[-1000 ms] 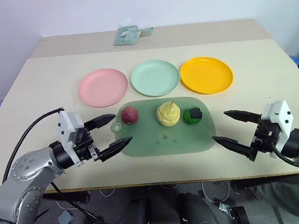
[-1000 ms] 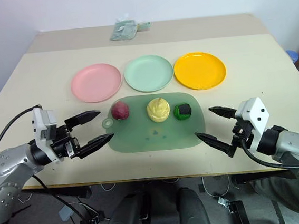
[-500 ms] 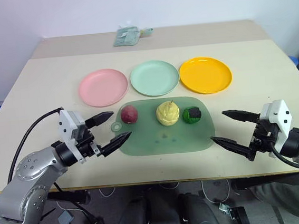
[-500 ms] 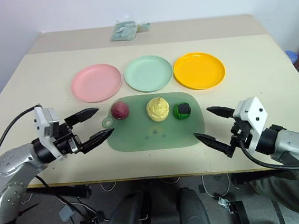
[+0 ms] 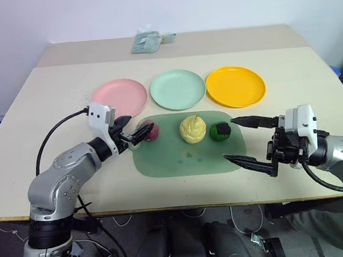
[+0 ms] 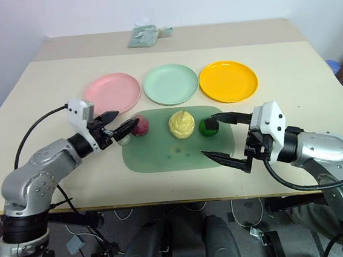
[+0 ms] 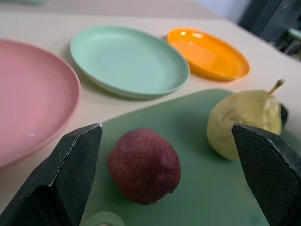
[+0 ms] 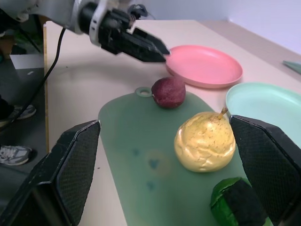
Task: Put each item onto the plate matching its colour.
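Note:
On the translucent green mat (image 5: 186,158) lie a dark reddish-purple lump (image 5: 152,132), a pale yellow pear-like item (image 5: 193,129) and a dark green chunk (image 5: 220,131). Behind the mat stand a pink plate (image 5: 119,99), a mint green plate (image 5: 178,89) and an orange-yellow plate (image 5: 235,86), all bare. My left gripper (image 5: 136,126) is open at the mat's left end, its fingers just above and short of the purple lump (image 7: 144,165) and not closed on it. My right gripper (image 5: 228,139) is open at the mat's right end, beside the green chunk (image 8: 237,202).
A folded pale green cloth (image 5: 148,41) lies near the table's far edge. A black cable (image 5: 56,134) loops from my left wrist over the table. The table's front edge (image 5: 185,203) runs just below the mat.
My left gripper has moved forward and to the right, from beside the mat to just above and short of the purple lump. My right gripper has shifted left and slightly up, towards the green chunk.

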